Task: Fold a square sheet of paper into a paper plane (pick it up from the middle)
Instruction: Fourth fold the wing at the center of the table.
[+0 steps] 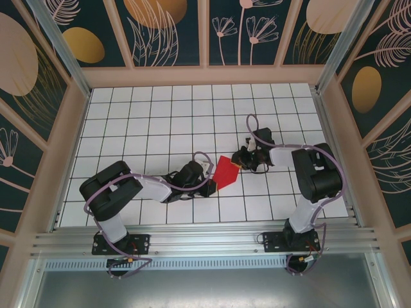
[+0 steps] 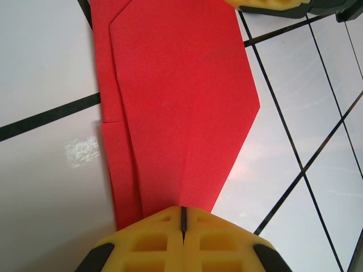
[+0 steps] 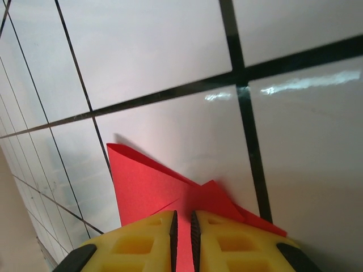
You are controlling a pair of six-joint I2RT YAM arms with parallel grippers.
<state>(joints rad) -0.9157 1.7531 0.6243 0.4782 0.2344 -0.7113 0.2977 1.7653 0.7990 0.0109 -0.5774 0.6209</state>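
Note:
The square sheet of paper (image 1: 225,172) is bright red and folded into a broad pointed shape with layered flaps and a centre crease. It spans the gap between the two grippers, just above the tiled table. My left gripper (image 1: 209,177) is shut on its near end; in the left wrist view the paper (image 2: 181,102) runs out from the closed yellow fingertips of that gripper (image 2: 183,211). My right gripper (image 1: 241,159) is partly open at the far end, and in the right wrist view a red flap (image 3: 144,187) passes between the narrow jaws of the gripper (image 3: 182,215).
The white tiled table (image 1: 160,128) with black grid lines spreads to the back and left. Patterned walls with a wooden frame (image 1: 205,76) enclose it. An aluminium rail (image 1: 205,240) runs along the near edge by the arm bases.

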